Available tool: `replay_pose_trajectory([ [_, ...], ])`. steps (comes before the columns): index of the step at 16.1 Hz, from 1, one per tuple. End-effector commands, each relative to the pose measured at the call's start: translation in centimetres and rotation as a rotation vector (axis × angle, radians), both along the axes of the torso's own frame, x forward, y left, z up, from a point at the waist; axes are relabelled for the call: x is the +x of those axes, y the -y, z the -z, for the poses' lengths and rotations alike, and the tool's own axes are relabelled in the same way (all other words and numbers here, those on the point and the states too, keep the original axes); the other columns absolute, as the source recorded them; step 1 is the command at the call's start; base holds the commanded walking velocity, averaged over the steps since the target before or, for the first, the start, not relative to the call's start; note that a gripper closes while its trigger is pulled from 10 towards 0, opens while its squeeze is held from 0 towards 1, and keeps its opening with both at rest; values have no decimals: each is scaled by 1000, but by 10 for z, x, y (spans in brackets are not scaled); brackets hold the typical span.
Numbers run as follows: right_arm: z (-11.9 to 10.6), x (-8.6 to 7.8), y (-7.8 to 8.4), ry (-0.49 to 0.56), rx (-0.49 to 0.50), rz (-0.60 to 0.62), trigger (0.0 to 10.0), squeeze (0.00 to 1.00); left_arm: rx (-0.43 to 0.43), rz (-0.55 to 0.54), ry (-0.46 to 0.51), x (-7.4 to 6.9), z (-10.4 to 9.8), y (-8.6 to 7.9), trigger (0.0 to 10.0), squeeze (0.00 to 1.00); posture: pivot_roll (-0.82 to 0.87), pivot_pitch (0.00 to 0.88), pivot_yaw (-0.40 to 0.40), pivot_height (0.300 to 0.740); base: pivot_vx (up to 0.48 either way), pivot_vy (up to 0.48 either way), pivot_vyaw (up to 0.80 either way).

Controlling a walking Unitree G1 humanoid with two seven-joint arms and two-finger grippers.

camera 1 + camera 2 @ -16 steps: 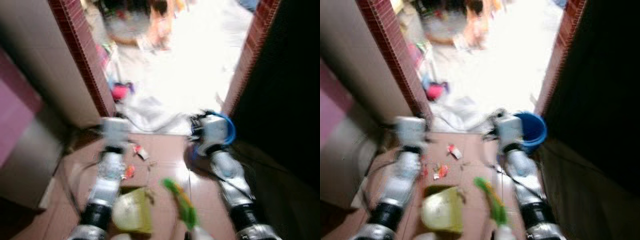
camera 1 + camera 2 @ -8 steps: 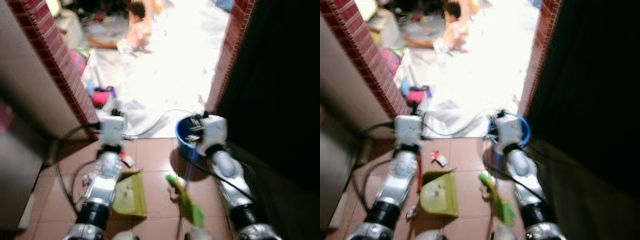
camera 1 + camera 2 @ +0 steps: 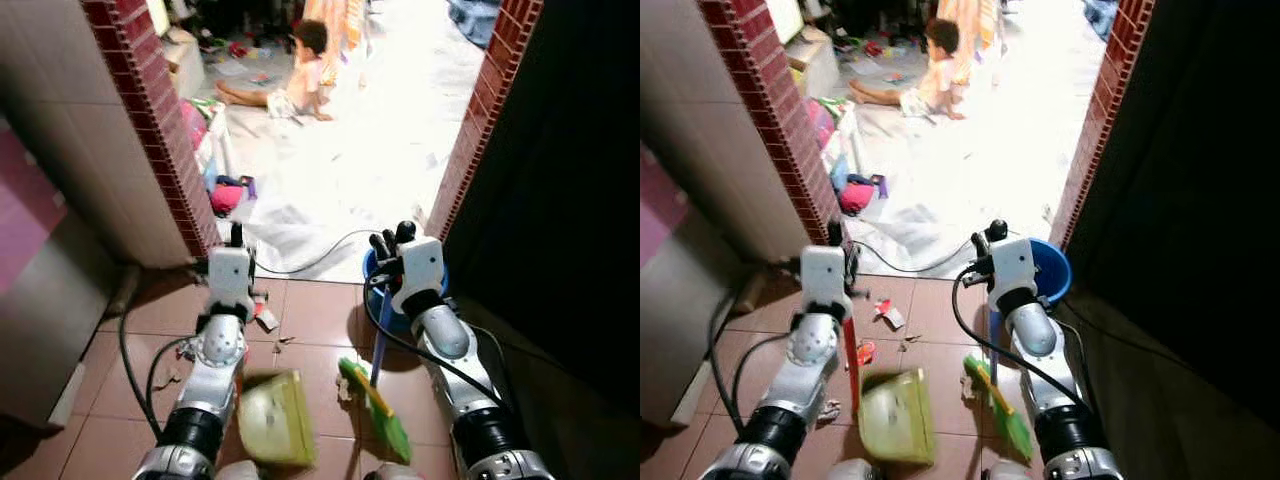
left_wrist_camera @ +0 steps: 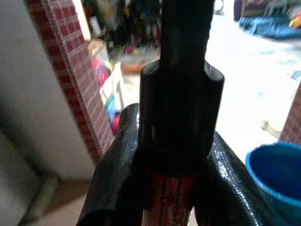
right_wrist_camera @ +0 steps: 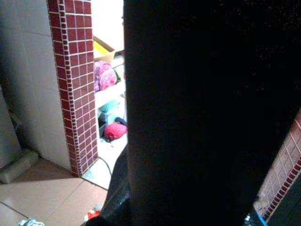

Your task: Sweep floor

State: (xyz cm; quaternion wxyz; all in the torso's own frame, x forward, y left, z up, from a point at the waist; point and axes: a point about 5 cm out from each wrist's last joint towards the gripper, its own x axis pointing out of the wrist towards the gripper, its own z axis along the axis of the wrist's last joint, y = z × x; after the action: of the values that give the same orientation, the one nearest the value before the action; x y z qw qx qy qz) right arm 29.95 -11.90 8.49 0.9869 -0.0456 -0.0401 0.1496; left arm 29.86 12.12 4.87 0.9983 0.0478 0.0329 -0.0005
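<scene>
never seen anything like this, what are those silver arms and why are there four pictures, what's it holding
These pictures come from a walking humanoid robot with two silver arms. The two wide pictures are from cameras on its head, looking down at a brown tiled floor before a doorway. The two dark close-ups are from cameras on its wrists. The left gripper is clamped round a red-handled yellow-green plastic dustpan. The right gripper holds the blue-handled green broom. Scraps of litter lie on the tiles, a blue plastic bucket stands by the doorway, and a person sits beyond.
</scene>
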Motion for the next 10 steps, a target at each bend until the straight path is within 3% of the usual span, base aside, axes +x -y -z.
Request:
replay_pose_trajectory([
  [1, -4, 2, -1, 6, 3, 0, 10000, 0, 7, -5, 27, 7, -5, 5, 10000, 0, -27, 0, 29, 740, 0, 0, 0],
  [6, -4, -2, 14, -34, 23, 53, 10000, 0, -31, 30, 16, 22, -9, 27, 10000, 0, -100, 0, 19, 740, 0, 0, 0],
  [10, 1, -3, 26, -170, 115, 111, 10000, 0, -30, 52, 22, 24, -10, 41, 10000, 0, -137, 0, 23, 740, 0, 0, 0],
])
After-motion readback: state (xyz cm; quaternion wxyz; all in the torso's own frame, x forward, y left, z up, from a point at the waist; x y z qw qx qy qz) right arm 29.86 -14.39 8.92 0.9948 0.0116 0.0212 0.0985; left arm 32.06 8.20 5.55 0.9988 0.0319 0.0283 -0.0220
